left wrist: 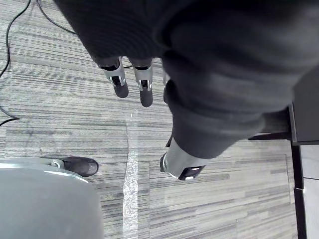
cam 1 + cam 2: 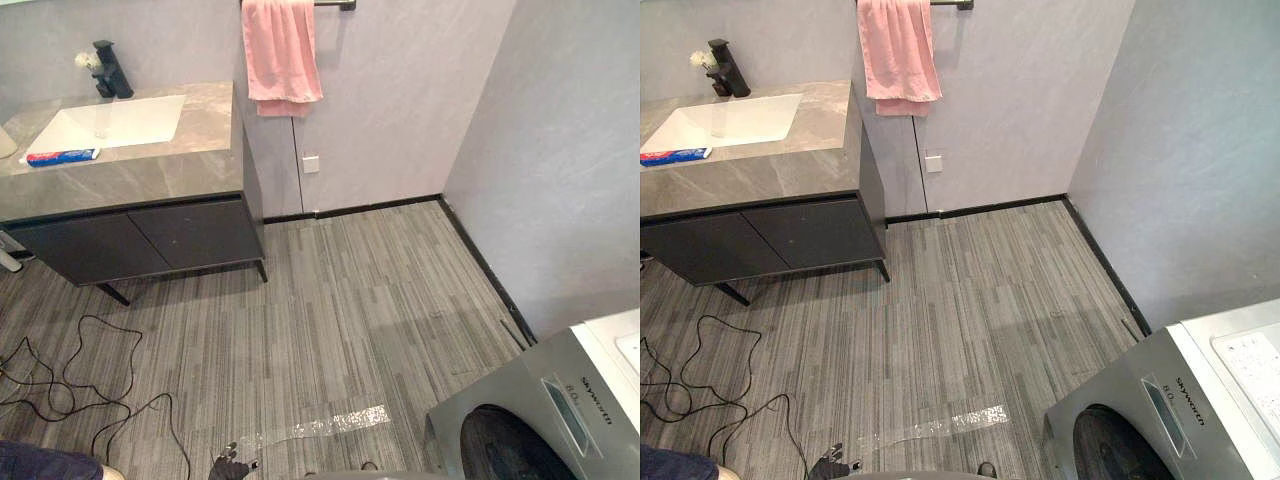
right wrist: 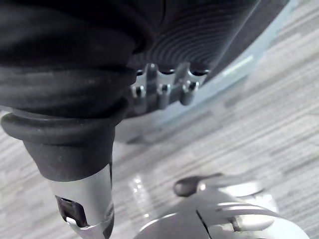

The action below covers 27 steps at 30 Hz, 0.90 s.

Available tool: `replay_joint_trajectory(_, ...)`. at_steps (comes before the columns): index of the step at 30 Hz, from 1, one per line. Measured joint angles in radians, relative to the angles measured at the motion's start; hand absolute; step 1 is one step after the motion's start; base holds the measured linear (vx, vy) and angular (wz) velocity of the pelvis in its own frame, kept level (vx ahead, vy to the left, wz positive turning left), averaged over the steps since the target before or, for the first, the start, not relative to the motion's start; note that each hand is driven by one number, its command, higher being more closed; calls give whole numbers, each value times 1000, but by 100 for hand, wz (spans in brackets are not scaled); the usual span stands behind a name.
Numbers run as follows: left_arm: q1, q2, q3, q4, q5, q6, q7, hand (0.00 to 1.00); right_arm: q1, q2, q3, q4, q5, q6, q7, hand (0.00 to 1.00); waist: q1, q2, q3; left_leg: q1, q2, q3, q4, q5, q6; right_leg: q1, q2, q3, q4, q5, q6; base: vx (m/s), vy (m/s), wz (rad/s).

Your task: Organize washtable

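Observation:
The washtable [image 2: 150, 170] stands at the far left: a grey marble top over dark cabinet doors, with a white sink [image 2: 110, 122] and a black faucet [image 2: 110, 68]. A blue and red toothpaste tube [image 2: 62, 156] lies on the counter in front of the sink. My left hand [image 2: 230, 466] hangs low over the floor, well short of the washtable; in the left wrist view its fingers [image 1: 144, 92] are straight and hold nothing. My right hand [image 3: 159, 89] hangs beside the washing machine with relaxed fingers, also holding nothing.
A pink towel [image 2: 281, 55] hangs on a wall rail right of the counter. A grey washing machine [image 2: 545, 415] fills the lower right corner. A shiny strip of tape [image 2: 320, 427] lies on the grey striped floor. Something dark blue [image 2: 40, 464] shows at the lower left edge.

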Motion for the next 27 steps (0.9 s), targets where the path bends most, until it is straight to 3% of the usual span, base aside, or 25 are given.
replay_joint_trajectory(3,-11,8,51,-20,-7,-1,1,0,-19,17,-10,-1,2,0,3,0,4,-37,49,-81,-12,-10,185,-37,-52,-37,-29,-24,122,-81,-3,-45,-39,38)
replay_joint_trajectory(4,-13,9,90,-30,-10,-1,3,0,-25,30,-23,-2,3,0,3,0,8,-61,70,-146,-22,-2,319,-44,-56,-65,-51,-30,195,-122,-9,-110,-74,26)
replay_joint_trajectory(5,-12,6,116,-32,-17,0,5,0,-30,34,-23,-5,5,1,3,0,15,-70,80,-197,-23,11,418,-48,-53,-81,-65,-31,240,-149,-12,-121,-42,27)
replay_joint_trajectory(6,-4,-15,158,-37,-23,1,19,0,-27,34,-16,-55,6,2,2,0,25,-45,98,-291,31,92,609,-110,-4,-85,-65,-45,297,-193,-15,-95,44,21)
replay_joint_trajectory(9,8,-45,168,-70,-30,-1,22,0,-14,14,-6,-77,8,2,2,0,36,-10,96,-319,72,113,485,-116,-13,-101,-73,-47,320,-218,9,15,141,5)
replay_joint_trajectory(10,8,-62,207,-71,-36,-1,21,0,-27,9,5,-92,8,2,2,0,39,-1,95,-332,74,72,368,-114,-15,-118,-78,-33,330,-230,18,123,224,-10)
replay_joint_trajectory(12,11,-84,274,-71,-37,0,22,0,-24,12,-1,-109,7,0,1,0,47,-5,74,-353,64,88,327,-73,-45,-162,-97,4,323,-238,33,164,262,-34)
replay_joint_trajectory(13,11,-95,289,-71,-37,1,22,0,-21,12,-5,-112,6,0,3,0,64,-1,60,-359,62,113,324,-67,-34,-176,-105,20,318,-241,40,707,658,-133)
replay_joint_trajectory(14,30,-103,316,-111,-59,1,23,0,-3,46,-75,-139,36,0,5,0,93,-46,4,-288,-21,265,326,-146,72,-233,-265,96,635,-279,139,770,635,-137)
replay_joint_trajectory(15,24,-101,295,-109,-66,0,23,0,-13,49,-76,-146,50,0,6,0,91,-40,-4,-253,-32,281,311,-146,74,-251,-280,111,748,-277,142,838,637,-132)
replay_joint_trajectory(17,2,-91,258,-107,-77,-5,21,0,-30,59,-84,-145,60,-2,6,0,86,-29,-16,-222,-28,276,308,-144,79,-262,-275,97,803,-278,140,320,126,-46)
replay_joint_trajectory(19,-19,-88,245,-103,-79,-3,24,0,-36,61,-74,-145,76,-6,7,0,90,-15,-3,-132,-28,266,240,-193,113,-289,-259,46,872,-297,113,228,15,-82)
replay_joint_trajectory(20,-19,-77,243,-86,-81,4,23,0,-46,67,-62,-145,87,-21,8,0,82,-14,17,-63,-40,290,189,-217,109,-330,-245,40,910,-339,101,157,5,-108)
replay_joint_trajectory(23,-59,-52,220,-85,-80,0,19,0,-74,61,-44,-148,146,-42,20,0,39,-9,25,0,-17,339,158,-244,62,-476,-103,35,792,-362,81,256,-40,-60)
replay_joint_trajectory(24,-94,-39,207,-78,-78,-5,19,0,-79,53,-41,-147,157,-41,20,0,18,-12,32,7,-11,347,142,-248,50,-544,-61,48,654,-308,93,259,-39,18)
replay_joint_trajectory(25,-117,-34,197,-69,-75,-13,19,0,-81,50,-43,-143,158,-39,18,0,6,-20,50,32,-19,339,117,-244,26,-563,-49,56,561,-227,90,503,-50,39)
replay_joint_trajectory(26,-126,-36,197,-65,-75,-19,19,0,-72,46,-54,-125,158,-37,17,0,-10,-13,58,84,-12,318,101,-244,-11,-564,-29,62,519,-121,72,382,-27,39)
replay_joint_trajectory(27,-122,-39,201,-66,-75,-19,20,0,-65,46,-58,-116,159,-36,16,0,-14,-14,57,104,-3,307,103,-244,-21,-554,-26,66,513,-76,39,706,-129,32)
